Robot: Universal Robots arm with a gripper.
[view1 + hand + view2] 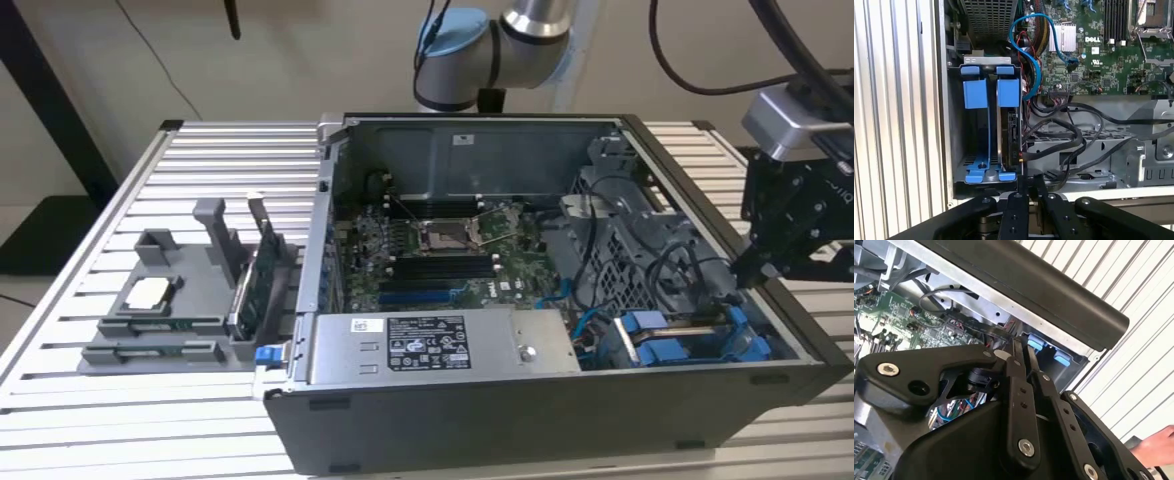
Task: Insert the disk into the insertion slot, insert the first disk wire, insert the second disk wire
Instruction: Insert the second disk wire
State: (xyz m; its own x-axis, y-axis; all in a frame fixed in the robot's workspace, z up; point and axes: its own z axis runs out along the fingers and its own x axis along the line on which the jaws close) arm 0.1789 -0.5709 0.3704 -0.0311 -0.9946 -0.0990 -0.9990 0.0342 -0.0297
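we see the disk (1012,134) standing on edge inside the slot (985,61), framed by its blue carrier. black wires (1059,145) run up to its end; we cannot tell whether any is plugged in. the gripper (1029,186) hovers at the case (534,420) edge just beside the slot, jaws drawn together, tips almost touching.

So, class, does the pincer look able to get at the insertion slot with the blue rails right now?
Probably yes. The pincer hangs just outside the insertion slot, with nothing between them. The black cables lie beside the slot, not across it.
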